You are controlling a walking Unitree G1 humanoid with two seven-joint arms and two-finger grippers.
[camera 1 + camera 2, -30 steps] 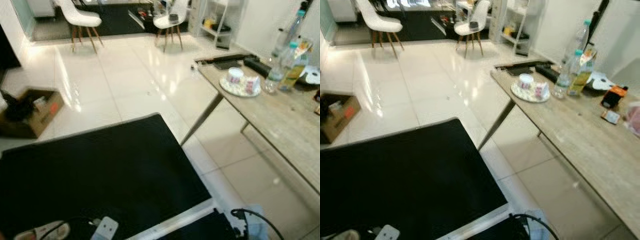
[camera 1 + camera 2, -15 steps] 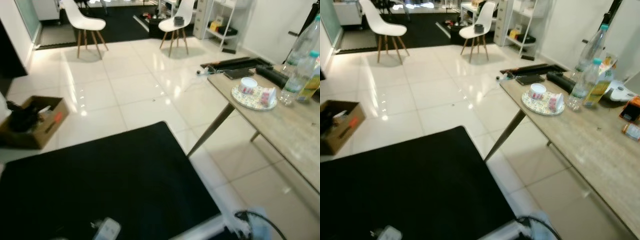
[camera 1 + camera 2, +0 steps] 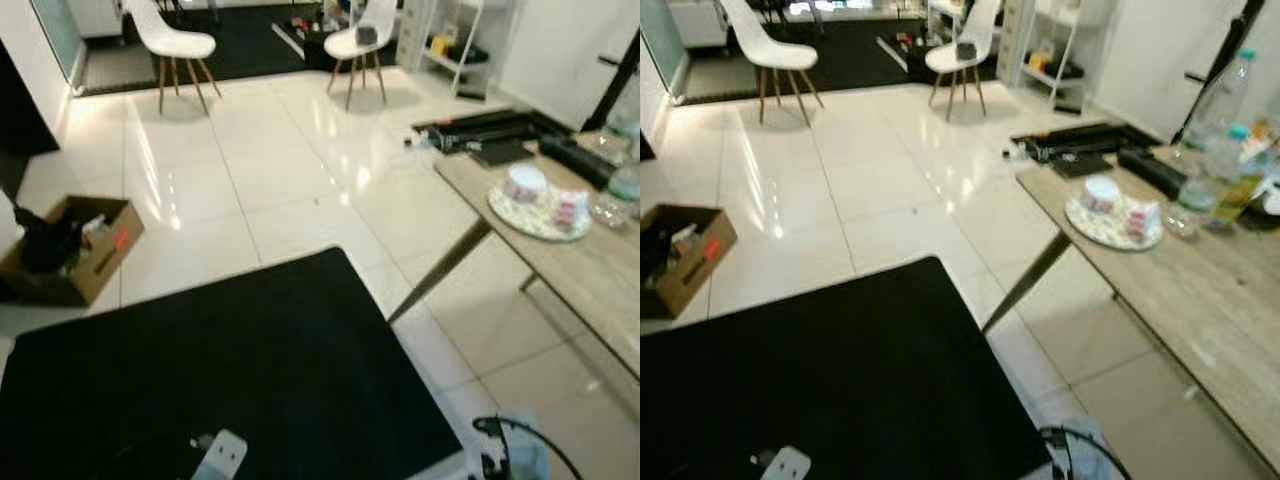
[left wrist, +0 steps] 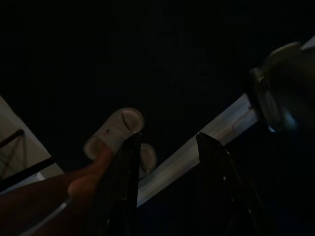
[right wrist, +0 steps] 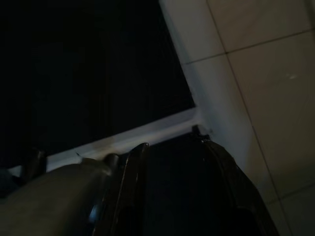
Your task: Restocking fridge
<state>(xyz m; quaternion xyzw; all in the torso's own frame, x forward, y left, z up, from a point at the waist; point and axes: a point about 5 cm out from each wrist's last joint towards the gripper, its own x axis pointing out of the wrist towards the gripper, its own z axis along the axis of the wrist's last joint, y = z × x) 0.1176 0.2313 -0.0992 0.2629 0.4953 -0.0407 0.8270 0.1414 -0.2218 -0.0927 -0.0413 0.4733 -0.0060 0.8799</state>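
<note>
At the far left a cardboard box (image 3: 70, 250) with dark items inside sits on the glossy white tile floor (image 3: 260, 170), and beyond it two white chairs (image 3: 175, 40) stand at the edge of a dark carpet. A large black surface (image 3: 230, 370) spreads across the near foreground, with a small white part of the robot's own arm showing above it close to the camera. To the right runs a long wooden table (image 3: 1200, 300) on angled legs; a patterned plate (image 3: 1110, 222) carrying a cup (image 3: 1101, 192) rests on it, and just beside the plate stand a clear water bottle (image 3: 1215, 130) and a bottle of yellow liquid (image 3: 1243, 175). Flat black items (image 3: 1080, 140) lie at the table's far end. Both arms hang idle low down: the left gripper (image 4: 167, 162) has its fingers spread above a white slipper (image 4: 114, 132) and a person's leg, and the right gripper (image 5: 174, 167) hangs with fingers parted over the black surface's pale edge, gripping nothing.
</note>
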